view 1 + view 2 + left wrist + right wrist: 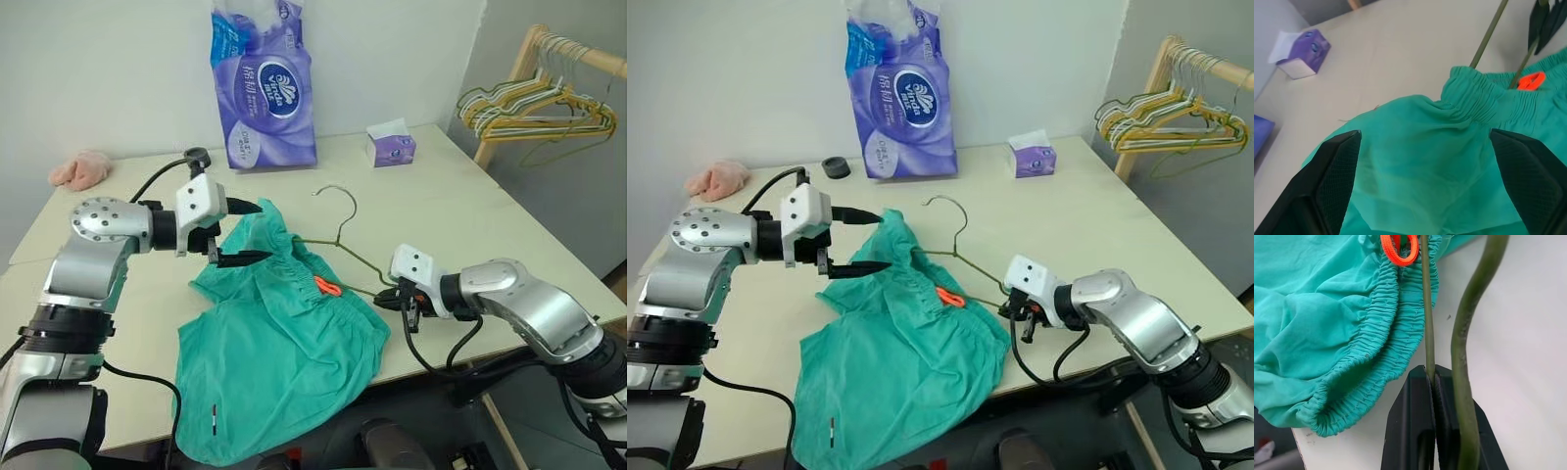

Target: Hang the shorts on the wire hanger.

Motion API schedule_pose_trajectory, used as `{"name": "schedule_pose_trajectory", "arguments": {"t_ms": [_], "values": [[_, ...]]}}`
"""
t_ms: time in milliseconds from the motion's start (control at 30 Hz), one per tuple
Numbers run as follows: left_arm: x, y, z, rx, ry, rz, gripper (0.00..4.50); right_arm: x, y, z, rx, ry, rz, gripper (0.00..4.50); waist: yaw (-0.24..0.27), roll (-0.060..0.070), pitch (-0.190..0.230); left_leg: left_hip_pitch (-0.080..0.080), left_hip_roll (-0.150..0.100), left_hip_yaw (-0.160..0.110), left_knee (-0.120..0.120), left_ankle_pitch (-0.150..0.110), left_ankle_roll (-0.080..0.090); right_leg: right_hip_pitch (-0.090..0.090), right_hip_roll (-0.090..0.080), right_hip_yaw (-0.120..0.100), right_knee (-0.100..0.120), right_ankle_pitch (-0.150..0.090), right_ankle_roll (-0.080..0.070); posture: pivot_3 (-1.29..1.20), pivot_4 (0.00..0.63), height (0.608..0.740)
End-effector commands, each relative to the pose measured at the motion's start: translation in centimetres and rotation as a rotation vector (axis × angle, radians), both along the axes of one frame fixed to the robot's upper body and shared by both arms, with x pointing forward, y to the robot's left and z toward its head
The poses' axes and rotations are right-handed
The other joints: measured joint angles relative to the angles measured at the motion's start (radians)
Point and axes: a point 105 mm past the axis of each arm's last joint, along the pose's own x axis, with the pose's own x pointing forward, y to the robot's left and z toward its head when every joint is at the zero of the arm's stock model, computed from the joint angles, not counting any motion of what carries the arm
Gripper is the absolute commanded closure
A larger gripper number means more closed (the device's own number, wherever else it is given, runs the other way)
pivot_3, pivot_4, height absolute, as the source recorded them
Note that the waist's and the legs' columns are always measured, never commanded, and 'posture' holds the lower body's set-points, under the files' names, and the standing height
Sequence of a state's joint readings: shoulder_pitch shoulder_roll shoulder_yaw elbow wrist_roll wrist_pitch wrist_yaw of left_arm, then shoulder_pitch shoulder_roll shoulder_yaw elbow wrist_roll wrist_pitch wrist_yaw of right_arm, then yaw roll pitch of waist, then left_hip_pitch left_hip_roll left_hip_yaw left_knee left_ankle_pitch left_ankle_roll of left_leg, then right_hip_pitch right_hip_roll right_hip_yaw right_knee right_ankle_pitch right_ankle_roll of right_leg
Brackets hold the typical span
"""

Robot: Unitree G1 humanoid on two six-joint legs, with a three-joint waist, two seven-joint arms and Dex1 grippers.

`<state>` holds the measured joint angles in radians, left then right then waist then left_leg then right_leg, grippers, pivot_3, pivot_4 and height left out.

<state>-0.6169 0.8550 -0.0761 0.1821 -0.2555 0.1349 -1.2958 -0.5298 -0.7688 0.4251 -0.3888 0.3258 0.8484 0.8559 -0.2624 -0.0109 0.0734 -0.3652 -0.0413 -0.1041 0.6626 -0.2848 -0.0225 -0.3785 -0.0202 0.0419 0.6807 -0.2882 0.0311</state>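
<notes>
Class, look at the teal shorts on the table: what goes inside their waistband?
The wire hanger runs into the shorts beside the orange tag. How far its wire reaches inside is covered by cloth.

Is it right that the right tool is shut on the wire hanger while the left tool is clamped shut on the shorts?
Not quite. The right tool is shut on the wire hanger, but the left tool is open: the left wrist view shows its fingers spread wide apart over the shorts, not clamped on them.

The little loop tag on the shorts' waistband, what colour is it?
Bright orange. The small loop tag on the teal-green cloth shorts shows best in the right wrist view.
</notes>
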Motion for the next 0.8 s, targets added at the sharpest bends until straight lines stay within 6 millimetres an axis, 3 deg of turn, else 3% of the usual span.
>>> {"name": "schedule_pose_trajectory", "arguments": {"t_ms": [33,167,400,533,800], "values": [[-0.4,-0.6,-0.4,0.047,0.005,-0.076,0.11,0.0,0.7,1.7,-0.001,-0.094,0.064,4.5,-0.005,0.0,0.0,0.0,0.0,0.0,0.0,0.0,0.0,0.0,0.0,0.0,0.0,0.0,0.0,-0.33,0.005,0.74],[-1.3,-0.7,-1.7,0.091,0.071,-0.132,0.11,0.0,0.8,2.2,-0.008,-0.132,0.086,4.5,-0.015,0.0,0.0,0.0,0.0,0.0,0.0,0.0,0.0,0.0,0.0,0.0,0.0,0.0,0.0,-0.33,0.008,0.74],[-0.7,-0.4,-3.0,0.102,0.092,-0.112,0.26,-0.4,1.3,3.1,0.022,-0.179,0.139,4.5,-0.023,0.0,0.0,0.0,0.0,-0.001,0.0,0.0,0.0,0.0,0.0,-0.001,0.001,0.0,0.0,-0.34,0.013,0.74],[-0.8,-0.3,-3.7,0.101,0.122,-0.114,1.24,-0.5,1.9,3.7,0.047,-0.189,0.164,4.5,-0.027,0.0,0.0,0.0,0.0,-0.001,0.0,0.0,0.0,0.0,0.0,-0.001,0.001,0.0,0.0,-0.34,0.015,0.74],[-1.0,-1.0,-3.9,0.073,0.136,-0.125,3.76,-0.7,2.3,4.3,0.058,-0.207,0.194,4.5,-0.04,0.0,0.0,0.0,0.0,-0.001,0.0,0.0,0.0,0.0,0.0,-0.001,0.001,0.0,0.0,-0.34,0.018,0.74]]}}
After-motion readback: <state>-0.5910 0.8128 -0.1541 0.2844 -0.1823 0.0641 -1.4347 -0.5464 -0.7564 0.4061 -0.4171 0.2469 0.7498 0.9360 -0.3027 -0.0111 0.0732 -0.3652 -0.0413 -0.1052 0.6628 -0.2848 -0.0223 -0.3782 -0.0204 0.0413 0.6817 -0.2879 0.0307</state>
